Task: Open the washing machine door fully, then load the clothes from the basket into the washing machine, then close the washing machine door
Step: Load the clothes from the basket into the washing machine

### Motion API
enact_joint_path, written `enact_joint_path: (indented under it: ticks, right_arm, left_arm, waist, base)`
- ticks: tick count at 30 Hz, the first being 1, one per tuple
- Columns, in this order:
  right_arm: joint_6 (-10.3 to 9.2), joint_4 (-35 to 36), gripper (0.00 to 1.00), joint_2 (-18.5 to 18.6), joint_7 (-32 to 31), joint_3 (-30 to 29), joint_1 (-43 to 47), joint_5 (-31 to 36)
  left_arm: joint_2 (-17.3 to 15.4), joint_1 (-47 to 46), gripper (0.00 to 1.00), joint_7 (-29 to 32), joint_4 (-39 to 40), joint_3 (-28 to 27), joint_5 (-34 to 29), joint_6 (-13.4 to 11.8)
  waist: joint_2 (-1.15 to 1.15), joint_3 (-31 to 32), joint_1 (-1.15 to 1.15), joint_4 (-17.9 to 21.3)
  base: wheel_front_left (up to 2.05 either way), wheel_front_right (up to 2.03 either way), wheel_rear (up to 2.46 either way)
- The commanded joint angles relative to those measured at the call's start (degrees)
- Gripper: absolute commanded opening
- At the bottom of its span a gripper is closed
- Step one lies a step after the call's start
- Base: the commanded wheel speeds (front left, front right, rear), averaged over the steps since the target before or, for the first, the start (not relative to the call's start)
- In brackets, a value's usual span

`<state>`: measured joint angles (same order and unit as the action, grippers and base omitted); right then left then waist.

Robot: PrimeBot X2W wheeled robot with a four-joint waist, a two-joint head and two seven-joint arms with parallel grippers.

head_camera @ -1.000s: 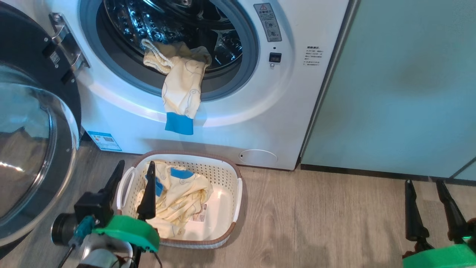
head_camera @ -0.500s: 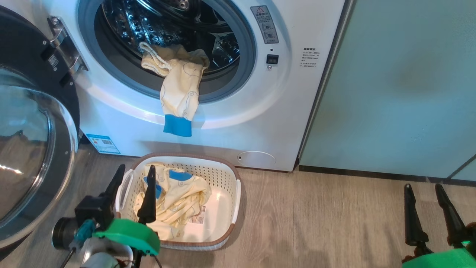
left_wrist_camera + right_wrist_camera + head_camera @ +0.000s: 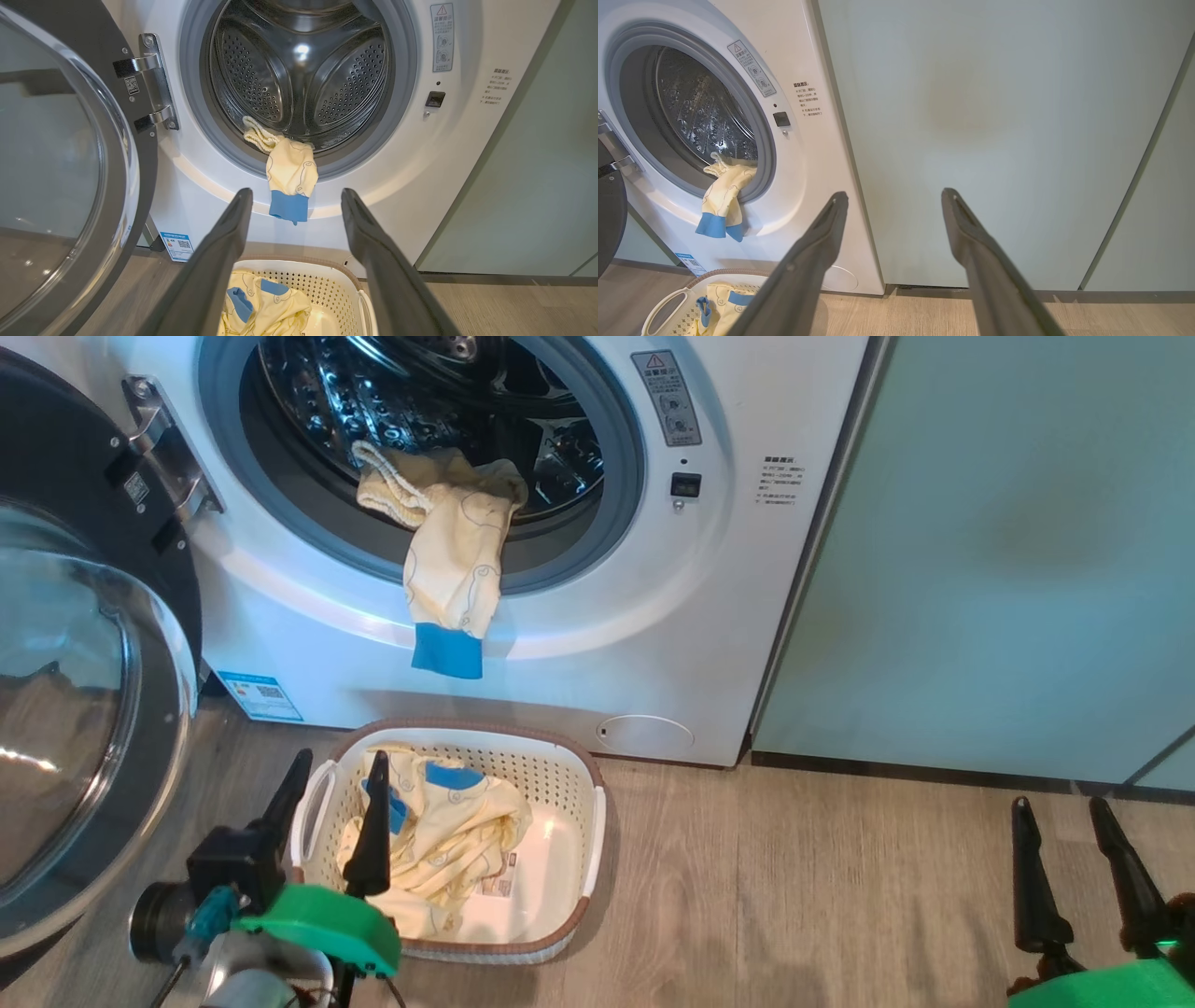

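Soft, light clothes (image 3: 457, 826) sit in the basket (image 3: 553, 782) at 7 o'clock; pinch a bunched fold. Left gripper (image 3: 341, 759), right gripper (image 3: 1062, 803): fingers spread.

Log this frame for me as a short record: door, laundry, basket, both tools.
door: washing machine door open wide, at the left
hanging garment: yellow-and-blue, draped over the gasket, blue cuff outside the drum
basket: on the floor before the washing machine, second garment inside
left tool: open, empty, by the basket's left end
right tool: open, empty, above the floor before the green cabinet
stage: loading unfinished
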<state>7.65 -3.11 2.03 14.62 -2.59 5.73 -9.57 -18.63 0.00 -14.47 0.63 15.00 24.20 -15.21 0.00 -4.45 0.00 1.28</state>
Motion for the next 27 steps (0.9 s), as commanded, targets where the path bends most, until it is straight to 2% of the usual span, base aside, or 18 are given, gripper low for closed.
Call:
enact_joint_path:
  ticks: [1, 17, 27]
  right_arm:
    - [-0.16, 1.8, 1.00, 0.8, 0.4, 1.4, -0.8, 0.0]
    - [-0.16, 3.0, 1.00, 0.8, 0.4, 1.6, -1.9, -0.3]
    - [-0.16, 4.6, 1.00, 0.8, 0.4, 1.1, -5.2, -1.3]
  left_arm:
    - [-0.7, -1.9, 1.00, -0.5, 1.3, -2.7, -0.6, 0.1]
    - [-1.0, -6.9, 1.00, -0.5, -2.2, -3.3, 0.4, 1.4]
    - [-2.1, -17.0, 1.00, 0.1, -11.0, -4.2, 2.7, 5.5]
  waist:
    - [0.00, 0.0, 0.00, 0.1]
    - [0.00, -4.9, 0.00, 1.7]
    - [0.00, -14.4, 0.00, 4.1]
  base:
    - [0.00, 0.00, 0.00]
    - [0.00, 0.00, 0.00]
    - [0.00, 0.00, 0.00]
